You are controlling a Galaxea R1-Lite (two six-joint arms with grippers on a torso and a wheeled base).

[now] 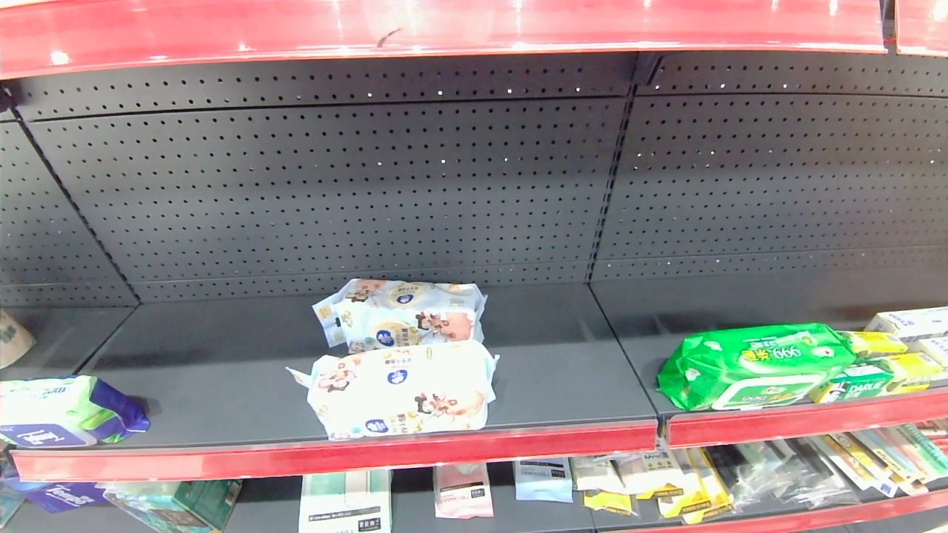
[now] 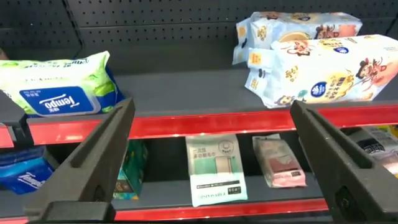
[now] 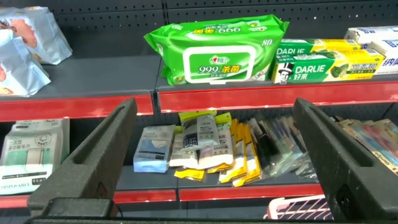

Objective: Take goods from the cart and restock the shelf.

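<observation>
Two white cartoon-print wipe packs lie on the dark shelf (image 1: 222, 370): one at the front edge (image 1: 404, 391) (image 2: 329, 68), one behind it (image 1: 400, 312) (image 2: 292, 28). My left gripper (image 2: 214, 162) hangs open in front of the shelf's red lip, empty, with the packs beyond it and off to one side. My right gripper (image 3: 214, 165) is also open and empty, facing the lower shelf below a green wipe pack (image 3: 217, 50) (image 1: 752, 363).
A white-and-green tissue pack (image 1: 63, 411) (image 2: 56, 84) sits at the shelf's left end. Toothpaste boxes (image 1: 881, 363) (image 3: 326, 62) lie right of the green pack. The lower shelf holds small packets (image 3: 199, 143) (image 2: 214, 168). A pink basket corner (image 3: 295, 208) shows low in the right wrist view.
</observation>
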